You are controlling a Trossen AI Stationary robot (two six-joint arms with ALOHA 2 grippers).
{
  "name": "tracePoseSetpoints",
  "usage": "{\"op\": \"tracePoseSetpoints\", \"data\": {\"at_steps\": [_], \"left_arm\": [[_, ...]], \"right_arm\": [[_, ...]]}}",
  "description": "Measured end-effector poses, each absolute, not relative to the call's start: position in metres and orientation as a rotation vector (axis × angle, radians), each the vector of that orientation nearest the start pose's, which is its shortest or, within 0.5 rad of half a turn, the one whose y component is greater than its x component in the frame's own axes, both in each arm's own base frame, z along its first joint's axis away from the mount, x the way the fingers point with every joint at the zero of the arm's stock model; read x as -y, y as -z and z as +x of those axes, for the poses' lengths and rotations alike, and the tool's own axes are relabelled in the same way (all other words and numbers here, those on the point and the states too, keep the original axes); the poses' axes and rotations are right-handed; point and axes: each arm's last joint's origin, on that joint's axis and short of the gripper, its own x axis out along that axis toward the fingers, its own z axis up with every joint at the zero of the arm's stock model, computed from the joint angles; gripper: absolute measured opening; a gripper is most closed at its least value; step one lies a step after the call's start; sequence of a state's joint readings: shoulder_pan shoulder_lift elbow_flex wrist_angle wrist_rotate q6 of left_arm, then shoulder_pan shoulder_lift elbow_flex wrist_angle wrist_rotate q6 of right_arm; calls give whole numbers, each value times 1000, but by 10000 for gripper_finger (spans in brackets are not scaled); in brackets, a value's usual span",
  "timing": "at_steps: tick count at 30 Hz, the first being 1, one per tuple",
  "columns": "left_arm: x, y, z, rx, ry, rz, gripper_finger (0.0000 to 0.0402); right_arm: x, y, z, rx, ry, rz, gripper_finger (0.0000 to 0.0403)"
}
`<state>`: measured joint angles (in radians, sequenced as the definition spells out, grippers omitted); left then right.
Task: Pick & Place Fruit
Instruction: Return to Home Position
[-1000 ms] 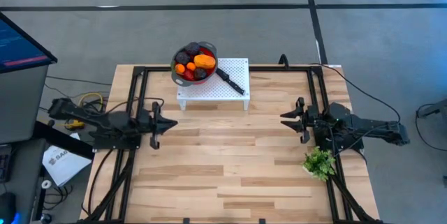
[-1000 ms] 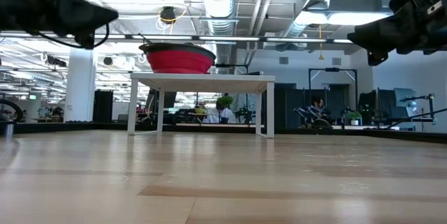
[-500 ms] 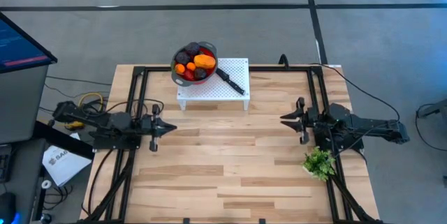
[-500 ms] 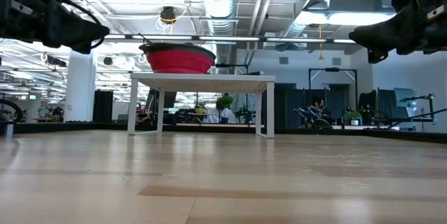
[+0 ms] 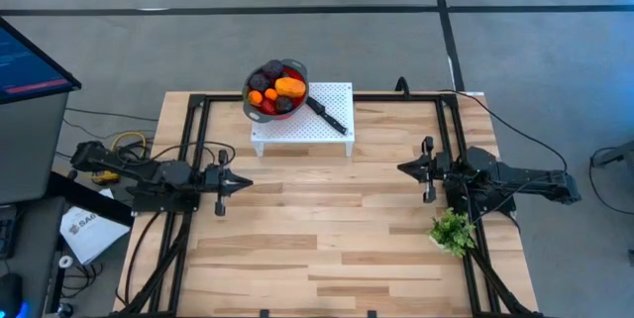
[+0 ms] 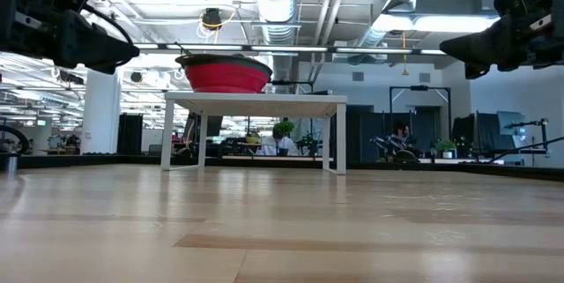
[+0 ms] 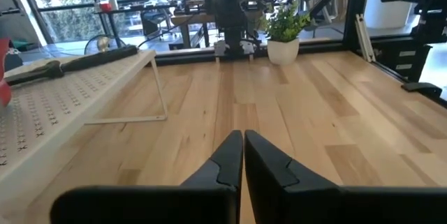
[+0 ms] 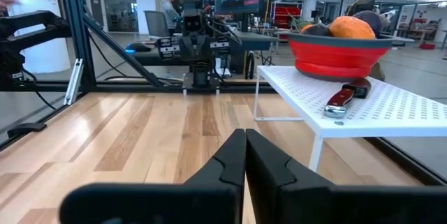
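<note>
Your fruit (image 5: 278,91) sits piled in the red bowl (image 5: 247,98), which stands on the white shelf (image 5: 297,132) at the far edge of the tabletop (image 5: 327,221), with the black knife (image 5: 328,116) just beside it. Your left gripper (image 5: 244,183) hovers by the left edge, fingers pressed together on nothing. Your right gripper (image 5: 402,168) hovers by the right edge, likewise clenched and empty, near the green sprig (image 5: 453,231).

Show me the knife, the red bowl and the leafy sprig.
knife (image 5: 328,116), high view, middle of its dark length.
red bowl (image 6: 225,76), low view, its red side wall.
leafy sprig (image 5: 453,230), high view, centre of the leaves.
</note>
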<state>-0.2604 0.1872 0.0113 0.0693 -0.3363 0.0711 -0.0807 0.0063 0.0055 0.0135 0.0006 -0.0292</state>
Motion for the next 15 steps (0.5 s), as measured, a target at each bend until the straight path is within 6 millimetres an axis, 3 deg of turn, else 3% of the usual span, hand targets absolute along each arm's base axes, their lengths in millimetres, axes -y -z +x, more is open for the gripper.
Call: {"op": "tracePoseSetpoints", "data": {"at_steps": [7, 15], "left_arm": [[17, -158, 106, -99, -87, 99, 8], [1, -159, 107, -94, -234, 90, 8]], "right_arm": [[6, -166, 98, 12, 62, -22, 1], [4, -166, 98, 12, 43, -23, 2]]}}
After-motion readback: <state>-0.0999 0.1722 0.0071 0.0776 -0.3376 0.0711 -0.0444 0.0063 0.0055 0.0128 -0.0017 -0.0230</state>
